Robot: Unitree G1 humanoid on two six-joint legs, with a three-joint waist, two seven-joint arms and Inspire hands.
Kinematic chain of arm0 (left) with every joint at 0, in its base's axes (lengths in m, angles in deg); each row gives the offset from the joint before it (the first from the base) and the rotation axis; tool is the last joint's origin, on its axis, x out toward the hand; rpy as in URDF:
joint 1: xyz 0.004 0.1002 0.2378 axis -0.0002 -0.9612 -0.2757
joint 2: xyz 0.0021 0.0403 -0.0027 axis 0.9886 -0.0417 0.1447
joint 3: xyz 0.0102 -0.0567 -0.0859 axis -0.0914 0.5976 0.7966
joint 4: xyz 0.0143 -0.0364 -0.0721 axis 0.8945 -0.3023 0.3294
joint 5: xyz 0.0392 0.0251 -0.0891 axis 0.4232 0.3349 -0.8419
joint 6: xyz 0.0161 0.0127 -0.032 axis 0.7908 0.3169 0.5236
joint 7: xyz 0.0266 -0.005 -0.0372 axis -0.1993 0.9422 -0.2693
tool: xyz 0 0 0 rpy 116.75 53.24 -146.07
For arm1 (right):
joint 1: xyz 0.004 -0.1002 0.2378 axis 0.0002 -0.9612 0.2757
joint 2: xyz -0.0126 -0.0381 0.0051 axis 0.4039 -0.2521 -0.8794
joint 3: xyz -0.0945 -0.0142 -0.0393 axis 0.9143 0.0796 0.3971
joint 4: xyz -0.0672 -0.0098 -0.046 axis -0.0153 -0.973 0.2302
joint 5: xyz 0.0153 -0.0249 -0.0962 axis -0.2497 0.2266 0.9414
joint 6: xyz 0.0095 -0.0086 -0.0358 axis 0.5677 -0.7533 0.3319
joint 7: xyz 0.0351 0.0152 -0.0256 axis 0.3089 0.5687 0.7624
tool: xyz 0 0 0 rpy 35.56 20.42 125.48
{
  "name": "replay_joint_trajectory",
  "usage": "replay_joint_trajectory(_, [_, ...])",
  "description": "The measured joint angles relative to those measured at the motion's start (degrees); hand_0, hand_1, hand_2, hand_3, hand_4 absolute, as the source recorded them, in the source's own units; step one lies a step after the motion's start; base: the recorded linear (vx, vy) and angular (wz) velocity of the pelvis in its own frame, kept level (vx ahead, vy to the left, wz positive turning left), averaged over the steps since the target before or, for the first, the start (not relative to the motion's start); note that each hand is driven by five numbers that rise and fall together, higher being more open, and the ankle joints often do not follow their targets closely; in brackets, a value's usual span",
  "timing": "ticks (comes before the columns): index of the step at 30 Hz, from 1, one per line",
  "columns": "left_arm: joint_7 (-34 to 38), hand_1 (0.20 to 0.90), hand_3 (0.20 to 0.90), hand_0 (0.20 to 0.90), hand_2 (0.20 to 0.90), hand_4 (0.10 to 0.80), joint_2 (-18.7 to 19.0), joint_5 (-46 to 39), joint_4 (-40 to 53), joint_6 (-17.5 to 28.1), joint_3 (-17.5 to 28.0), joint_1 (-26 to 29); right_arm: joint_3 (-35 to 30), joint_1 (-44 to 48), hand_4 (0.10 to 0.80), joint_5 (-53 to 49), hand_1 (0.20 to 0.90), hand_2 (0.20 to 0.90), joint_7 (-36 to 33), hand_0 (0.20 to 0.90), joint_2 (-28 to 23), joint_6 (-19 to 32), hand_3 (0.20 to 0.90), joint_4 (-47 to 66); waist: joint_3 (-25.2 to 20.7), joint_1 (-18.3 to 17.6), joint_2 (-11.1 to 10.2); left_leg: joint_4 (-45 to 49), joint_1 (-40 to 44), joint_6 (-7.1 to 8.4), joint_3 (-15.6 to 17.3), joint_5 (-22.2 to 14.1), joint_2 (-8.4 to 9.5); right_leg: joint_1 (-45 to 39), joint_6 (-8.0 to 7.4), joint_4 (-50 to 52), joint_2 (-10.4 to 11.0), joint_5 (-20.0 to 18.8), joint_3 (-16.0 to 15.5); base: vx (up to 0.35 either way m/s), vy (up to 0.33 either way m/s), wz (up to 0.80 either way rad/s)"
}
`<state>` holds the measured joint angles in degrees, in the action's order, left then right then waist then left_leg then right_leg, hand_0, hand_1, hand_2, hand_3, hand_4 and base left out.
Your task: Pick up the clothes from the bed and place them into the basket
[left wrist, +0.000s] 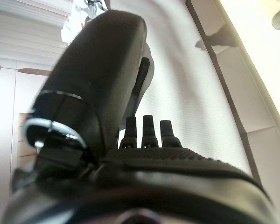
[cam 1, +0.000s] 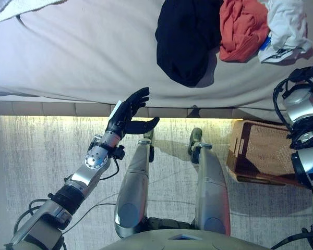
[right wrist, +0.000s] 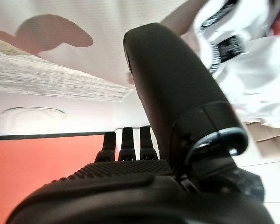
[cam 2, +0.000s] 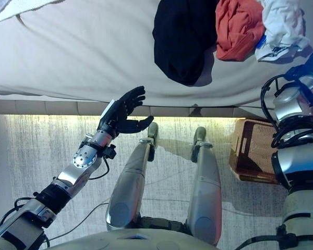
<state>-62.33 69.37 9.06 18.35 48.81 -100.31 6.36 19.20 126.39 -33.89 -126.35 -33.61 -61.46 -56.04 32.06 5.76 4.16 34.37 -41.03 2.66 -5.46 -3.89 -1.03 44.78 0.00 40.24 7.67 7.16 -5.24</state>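
A black garment [cam 1: 188, 36], a red garment [cam 1: 242, 26] and a white garment [cam 1: 284, 26] lie bunched together on the grey bed [cam 1: 83, 52] at its right end. A brown wicker basket [cam 1: 261, 151] stands on the floor by the bed's edge at the right. My left hand [cam 1: 126, 114] is open and empty, hovering at the bed's front edge, left of the black garment. My right hand [right wrist: 130, 186] is open with fingers straight, close to the white garment [right wrist: 252, 70], holding nothing; its arm [cam 1: 302, 120] rises above the basket.
A white towel [cam 1: 15, 8] lies at the bed's far left corner. A pale striped rug [cam 1: 41, 156] covers the floor in front of the bed. The bed's front edge [cam 1: 52, 107] runs across the view.
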Motion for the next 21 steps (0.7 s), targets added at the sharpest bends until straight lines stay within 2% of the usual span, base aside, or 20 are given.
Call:
replay_joint_trajectory(10, [0.59,0.9,0.9,0.9,0.9,0.8,3.11,-0.9,4.4,1.55,0.54,-0.43,3.4,6.53,0.8,-2.51,0.9,0.9,5.33,0.9,-2.02,-1.17,0.9,-1.8,0.04,0.83,0.04,3.44,-7.11,0.17,-1.37,-0.12,0.3,7.09,0.03,4.08,0.04,0.03,-0.33,-0.031,-0.083,0.04])
replay_joint_trajectory(21, [-0.25,0.9,0.9,0.9,0.9,0.8,4.31,-2.28,6.92,1.56,1.46,-1.53,6.89,10.23,0.8,-6.94,0.9,0.9,10.1,0.9,-3.58,0.68,0.9,-0.33,0.24,2.27,0.34,5.09,-9.66,0.23,-3.12,-0.15,0.97,9.43,1.22,7.45,0.97,1.86,-1.63,0.015,-0.058,0.09])
